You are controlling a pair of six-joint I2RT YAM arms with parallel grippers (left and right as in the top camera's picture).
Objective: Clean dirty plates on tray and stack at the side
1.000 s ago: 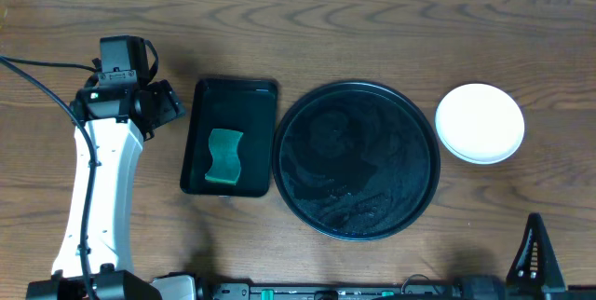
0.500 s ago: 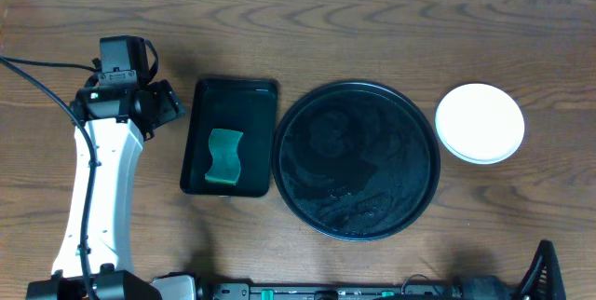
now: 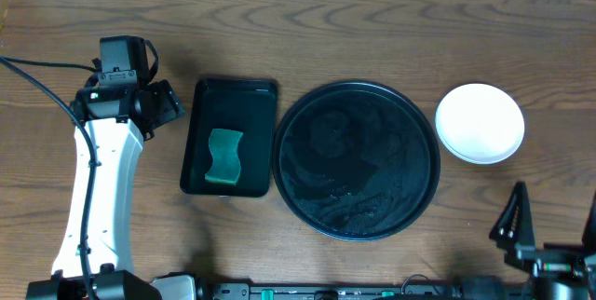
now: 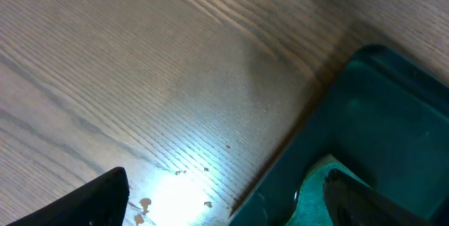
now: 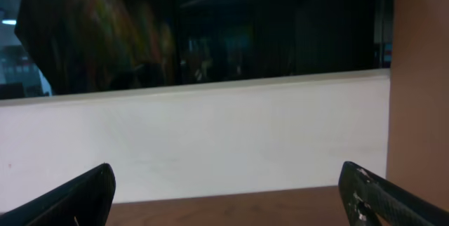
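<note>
The round black tray lies mid-table, bare of plates, with wet streaks on its surface. To its right, off the tray, the plates sit as a small stack with a white one on top. My left gripper hangs open at the left of the table. In its wrist view the left gripper spans bare wood and the green tray's left edge, holding nothing. My right gripper stands open at the bottom right, near the table's front edge. In its own view the right gripper faces the far wall, empty.
A rectangular dark green tray lies left of the black tray, with a green sponge in its near half. The sponge and green tray rim also show in the left wrist view. Small brown spots mark the wood.
The right gripper has shifted left and further into the overhead view at the bottom right. The left arm, plates and trays have not moved.
</note>
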